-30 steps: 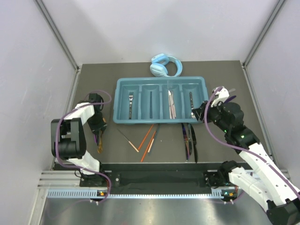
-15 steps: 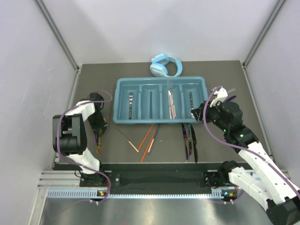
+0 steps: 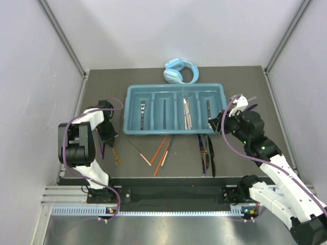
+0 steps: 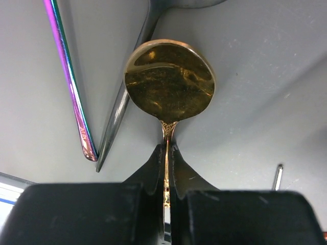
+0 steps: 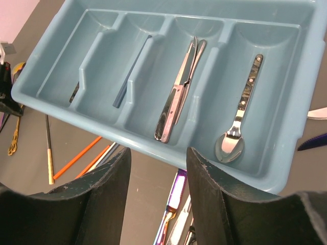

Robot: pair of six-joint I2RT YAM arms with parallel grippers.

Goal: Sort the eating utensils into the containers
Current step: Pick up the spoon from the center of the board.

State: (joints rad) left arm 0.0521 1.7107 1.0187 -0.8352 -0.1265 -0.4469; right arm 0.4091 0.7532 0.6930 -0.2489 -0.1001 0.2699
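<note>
My left gripper point(image 3: 107, 135) point(image 4: 167, 148) is shut on the neck of a gold spoon point(image 4: 170, 81) point(image 3: 116, 155), left of the teal tray point(image 3: 173, 88). My right gripper point(image 3: 215, 122) point(image 5: 157, 155) is open and empty above the tray's near right corner point(image 5: 265, 178). In the tray lie a fork point(image 3: 142, 109), knives point(image 3: 187, 113) point(image 5: 179, 97) and a silver spoon point(image 3: 209, 113) point(image 5: 236, 138). Orange chopsticks point(image 3: 162, 149) point(image 5: 82, 155) and dark and purple knives point(image 3: 207, 150) point(image 5: 173, 204) lie on the table in front of the tray.
Light blue headphones point(image 3: 179, 71) lie behind the tray. A thin dark stick with an orange tip point(image 3: 139, 150) lies left of the chopsticks. A purple iridescent handle point(image 4: 69, 76) and a dark handle point(image 4: 122, 102) lie beside the gold spoon. Grey walls close in the table.
My left gripper has turned with the gold spoon, which now points toward the lower right instead of straight down. The right arm has not moved.
</note>
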